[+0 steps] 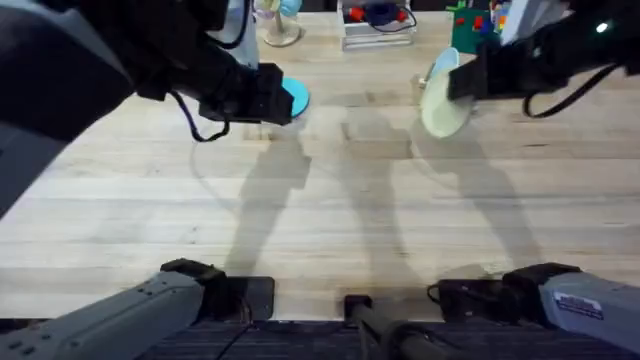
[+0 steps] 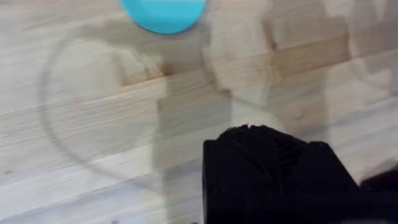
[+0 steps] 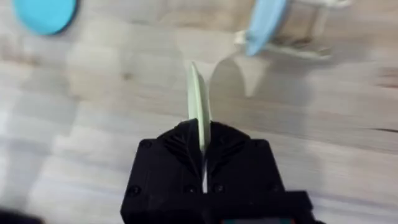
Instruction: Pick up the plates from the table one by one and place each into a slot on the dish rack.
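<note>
Overhead view: right end effector (image 1: 462, 82) sits upper right of frame, clamped on the cream plate (image 1: 441, 104), which hangs edge-down, lifted off the worktop (image 1: 330, 220). Right wrist view confirms it: cream plate (image 3: 199, 109) seen edge-on as a thin vertical sliver, pinched between the black fingers (image 3: 231, 144), jaws tight on its rim.

Dish rack (image 3: 305, 43) shows in the right wrist view at upper right of frame, blurred, with a pale blue plate (image 3: 262, 26) already standing tilted in it. So the rack lies ahead of the held plate and off to one side, near but not touching. Plate's flat face runs roughly along the line of reach; whether it lines up w/ the free slots I can't tell, pegs too blurred.

Blue plate (image 1: 293, 96) lies flat on the worktop, upper centre-left in overhead, just beside the left end effector (image 1: 262, 97). Left wrist view has blue plate (image 2: 163, 14) at top edge of frame, ahead of the left fingers (image 2: 261, 168). Left jaw state: shut, fingers read as one dark mass.

Judgement: right arm is the one nearer the rack, w/ plate in hand. Next move turns on swinging the plate edge sideways toward the rack and keeping it upright over a free slot.
</note>
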